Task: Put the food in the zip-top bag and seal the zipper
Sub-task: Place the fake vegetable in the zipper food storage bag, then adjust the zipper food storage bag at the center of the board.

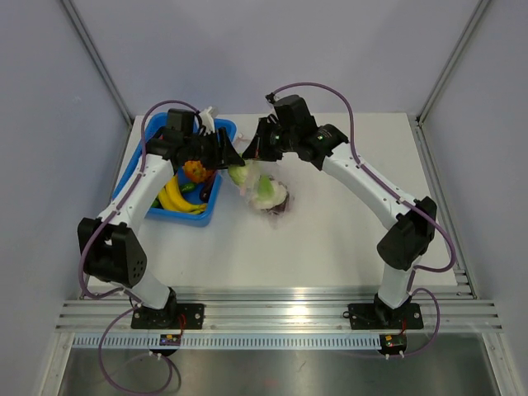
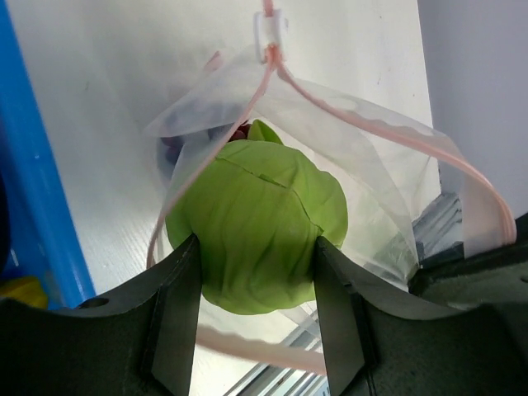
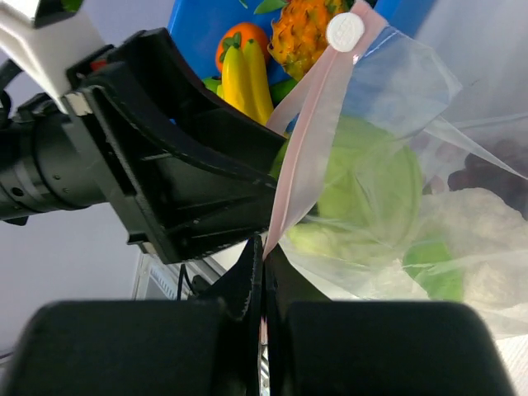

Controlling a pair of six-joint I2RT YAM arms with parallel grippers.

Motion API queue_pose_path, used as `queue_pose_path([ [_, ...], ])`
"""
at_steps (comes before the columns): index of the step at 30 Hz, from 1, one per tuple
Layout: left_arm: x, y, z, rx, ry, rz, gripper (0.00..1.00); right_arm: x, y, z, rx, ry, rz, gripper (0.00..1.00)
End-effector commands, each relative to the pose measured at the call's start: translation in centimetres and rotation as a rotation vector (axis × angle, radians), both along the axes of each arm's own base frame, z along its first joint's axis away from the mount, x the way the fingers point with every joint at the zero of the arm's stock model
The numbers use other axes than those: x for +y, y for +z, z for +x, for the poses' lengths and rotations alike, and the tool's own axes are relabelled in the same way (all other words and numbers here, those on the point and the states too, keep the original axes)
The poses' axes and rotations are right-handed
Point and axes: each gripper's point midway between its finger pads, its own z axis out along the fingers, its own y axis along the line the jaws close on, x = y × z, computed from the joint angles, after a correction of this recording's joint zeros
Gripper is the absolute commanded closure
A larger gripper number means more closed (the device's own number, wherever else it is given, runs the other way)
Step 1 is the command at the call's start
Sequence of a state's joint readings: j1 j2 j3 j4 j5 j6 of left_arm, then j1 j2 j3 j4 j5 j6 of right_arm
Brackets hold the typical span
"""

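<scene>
Cabbage (image 2: pixel 256 210) sits clamped in left claw (image 2: pixel 254 252) at zip-top bag (image 2: pixel 375 161) mouth; right claw (image 3: pixel 262 252) pinches zipper (image 3: pixel 309 140).

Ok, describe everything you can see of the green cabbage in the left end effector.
The cabbage is a pale green, matte toy ball with leaf seams, seemingly plastic. The left end effector clamps its two sides and holds it in the open mouth of the clear zip-top bag, between the two pink sides of the zipper.
</scene>
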State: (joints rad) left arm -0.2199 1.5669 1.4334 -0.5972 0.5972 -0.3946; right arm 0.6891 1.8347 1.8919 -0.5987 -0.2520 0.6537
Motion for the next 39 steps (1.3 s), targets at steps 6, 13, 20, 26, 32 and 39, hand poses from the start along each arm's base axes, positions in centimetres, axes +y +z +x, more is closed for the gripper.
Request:
queue_pose_path([
  [6,-2.0,1.3,-0.6,-0.044,-0.057,0.070,0.14,0.6,4.9,-0.5,-0.095,0.022,0.098,1.00],
  [13,0.3,7.0,-3.8,-0.221,-0.097,0.132,0.31,-2.3,4.2,-0.2,-0.084,-0.031,0.093,1.00],
  [20,2.4,5.2,-3.6,-0.217,-0.018,0.169,0.44,-3.1,4.0,-0.8,-0.077,-0.009,0.101,1.00],
  [26,3.0,0.5,-2.0,-0.100,0.032,0.232,0.23,-3.4,4.4,-1.3,-0.086,0.000,0.095,1.00],
  [32,2.3,-3.1,-1.3,-0.031,0.042,0.240,0.54,-3.7,4.5,-1.5,-0.084,-0.004,0.094,1.00],
  [39,0.1,4.4,-2.1,-0.166,0.001,0.139,1.00,-7.6,5.3,0.1,-0.184,-0.141,-0.050,1.00],
])
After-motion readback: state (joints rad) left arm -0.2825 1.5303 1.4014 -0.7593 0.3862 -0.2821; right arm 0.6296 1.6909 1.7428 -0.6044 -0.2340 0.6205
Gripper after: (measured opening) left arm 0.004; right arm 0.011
